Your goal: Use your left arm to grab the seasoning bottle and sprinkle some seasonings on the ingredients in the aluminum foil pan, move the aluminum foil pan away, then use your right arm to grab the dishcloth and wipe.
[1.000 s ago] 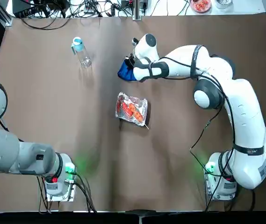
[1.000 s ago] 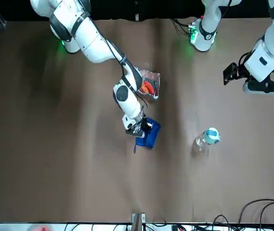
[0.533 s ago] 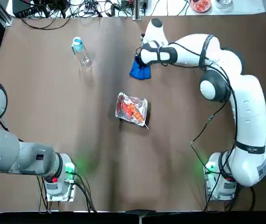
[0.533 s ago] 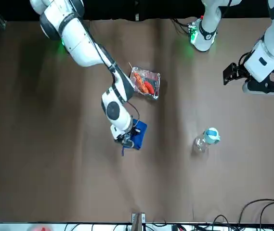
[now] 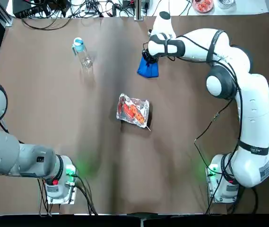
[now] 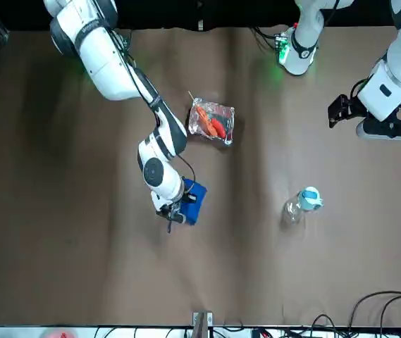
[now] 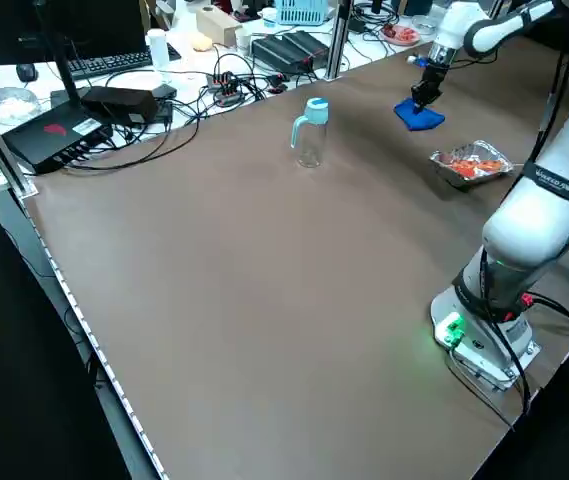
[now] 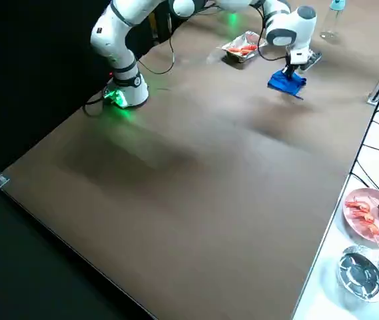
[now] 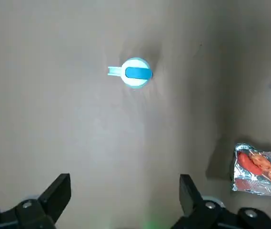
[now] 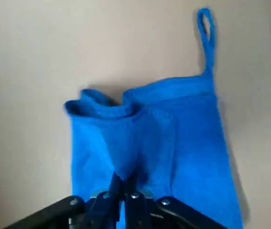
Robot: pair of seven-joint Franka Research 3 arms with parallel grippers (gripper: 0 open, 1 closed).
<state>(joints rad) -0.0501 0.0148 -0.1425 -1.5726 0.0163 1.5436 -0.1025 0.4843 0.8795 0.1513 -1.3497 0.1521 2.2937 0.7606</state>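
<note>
The right gripper (image 10: pixel 125 183) has its fingers pinched together on a bunched fold of the dishcloth (image 10: pixel 199 133); the cloth lies beyond the aluminum foil pan (image 5: pixel 146 113) from the robot's bases and a little to the pan's right, one flap spread out and a hanging loop trailing from its edge; wiping looks like the step in hand, and the first risk is in that pinch, since only a gathered fold is held, so drag on the table (image 5: pixel 54 94) could pull the cloth out or roll its free part under itself; pressing too hard could make it catch, while too light a pass might leave the flap skimming without cleaning; farther out, the pan itself sits nearer the bases than the cloth, with the ingredients (image 5: pixel 136 115) inside, and a stroke swung back toward it could snag the thin stick (image 5: pixel 148 128) poking from its corner or shove the light foil and spill the food; the seasoning bottle (image 5: pixel 84 57) stands upright, beyond the pan and well to its left, so only a long sweep that way would likely topple it; the left gripper (image 9: pixel 125 179) is parked to the pan's left, its fingers spread with nothing between them, and seems a hazard only if it moves in.
</note>
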